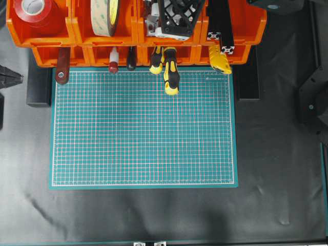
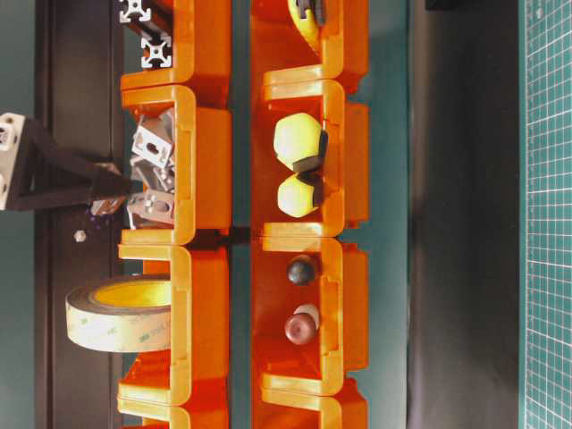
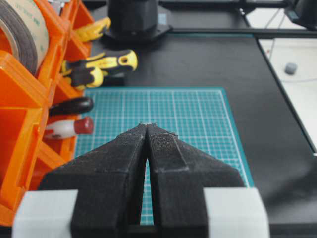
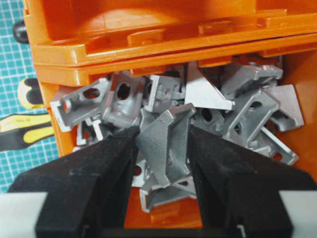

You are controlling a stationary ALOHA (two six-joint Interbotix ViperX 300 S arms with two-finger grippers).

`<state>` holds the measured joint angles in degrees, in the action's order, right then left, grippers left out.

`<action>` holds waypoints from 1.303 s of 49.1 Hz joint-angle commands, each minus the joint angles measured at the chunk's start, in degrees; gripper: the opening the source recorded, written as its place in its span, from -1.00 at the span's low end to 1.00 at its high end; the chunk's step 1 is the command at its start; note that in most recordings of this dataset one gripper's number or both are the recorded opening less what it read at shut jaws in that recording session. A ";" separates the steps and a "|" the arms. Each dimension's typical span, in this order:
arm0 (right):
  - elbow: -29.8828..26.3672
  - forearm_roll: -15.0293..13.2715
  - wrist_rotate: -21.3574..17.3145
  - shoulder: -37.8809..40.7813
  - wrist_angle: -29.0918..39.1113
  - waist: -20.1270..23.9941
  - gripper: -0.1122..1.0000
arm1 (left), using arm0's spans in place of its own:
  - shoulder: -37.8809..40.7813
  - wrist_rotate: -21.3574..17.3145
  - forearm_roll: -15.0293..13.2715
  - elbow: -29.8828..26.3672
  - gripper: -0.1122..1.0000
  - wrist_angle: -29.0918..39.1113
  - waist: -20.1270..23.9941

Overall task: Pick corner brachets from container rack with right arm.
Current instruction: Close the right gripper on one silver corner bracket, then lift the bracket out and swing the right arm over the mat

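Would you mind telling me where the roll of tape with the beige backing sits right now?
In the overhead view the tape roll stands on edge in the rack's upper row, second bin from the left, between the red tape and the bracket bin.

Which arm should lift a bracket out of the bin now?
Right. The right gripper is down in the container rack with its jaws closed on one of the corner brachets. The left gripper hangs shut off to the side of the green mat, outside the bins.
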<state>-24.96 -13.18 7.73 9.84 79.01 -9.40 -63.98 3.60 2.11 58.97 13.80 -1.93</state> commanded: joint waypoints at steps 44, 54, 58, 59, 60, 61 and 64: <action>4.04 -0.97 -8.70 -20.21 -0.44 8.96 -0.23 | -3.25 0.18 0.18 -1.85 -0.79 4.75 -0.09; 18.11 -1.32 -16.08 -28.92 -11.43 14.15 -0.23 | -3.34 0.18 0.18 -1.85 -0.79 4.83 -0.18; 24.52 -1.49 -19.60 -31.90 -16.08 16.35 -0.23 | -3.43 0.18 0.18 -1.85 -0.79 4.75 -0.18; 26.19 -1.41 -20.57 -32.52 -17.14 16.79 -0.23 | -3.43 0.18 0.09 -1.85 -0.79 4.75 -0.09; 27.60 -1.41 -21.62 -33.13 -18.19 17.23 -0.23 | -3.43 0.18 0.18 -1.85 -0.79 4.75 -0.09; 29.18 -1.49 -22.68 -33.66 -19.25 17.67 -0.23 | -3.43 0.18 0.18 -1.85 -0.79 4.75 -0.09; 33.22 -1.49 -25.58 -35.16 -22.32 18.98 -0.23 | -3.43 0.18 0.18 -1.85 -0.79 4.75 -0.09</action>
<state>3.78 -14.41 -15.38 -23.03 61.35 8.00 -67.85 3.60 2.11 58.97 18.90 -2.02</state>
